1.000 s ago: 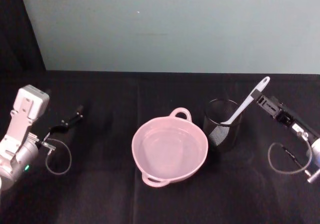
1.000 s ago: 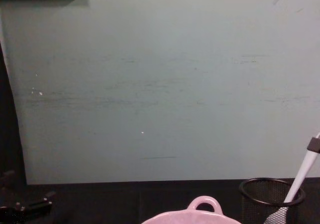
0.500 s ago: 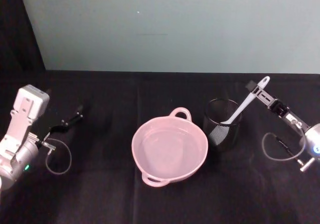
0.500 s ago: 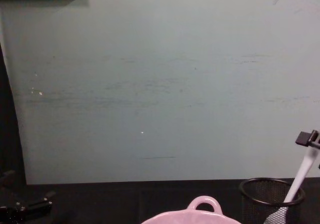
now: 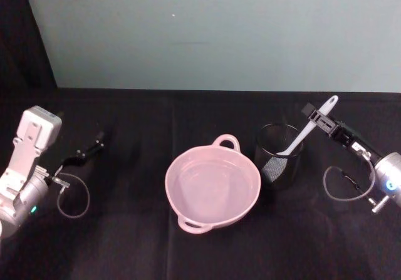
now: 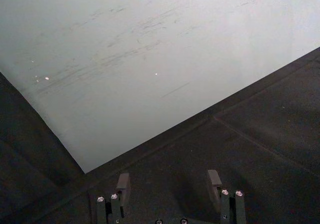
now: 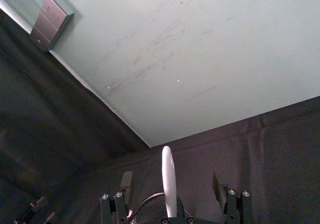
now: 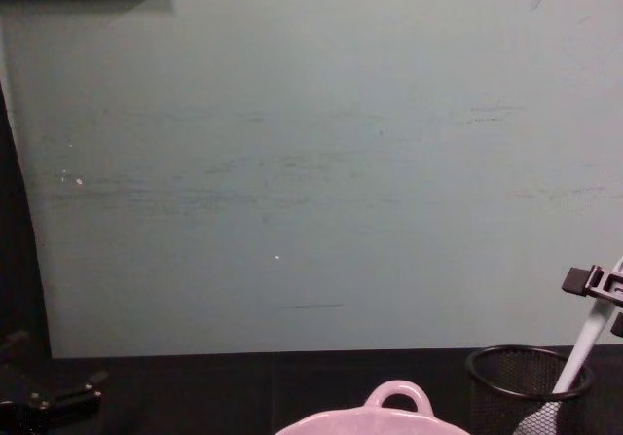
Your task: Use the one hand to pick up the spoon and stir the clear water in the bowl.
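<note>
On the black counter [image 5: 125, 230], the spoon [image 5: 307, 128] stands in the mesh cup [image 5: 276, 162], handle slanting up from the cup between the parted fingers of the right tool [image 7: 171, 181]; the left tool [image 6: 169, 183], also parted, sits well apart.

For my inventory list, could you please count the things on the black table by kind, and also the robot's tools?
pink bowl: 1
black wire-mesh cup: 1
white spoon: 1
robot tools: 2 (left tool, right tool)
Total: 5
</note>
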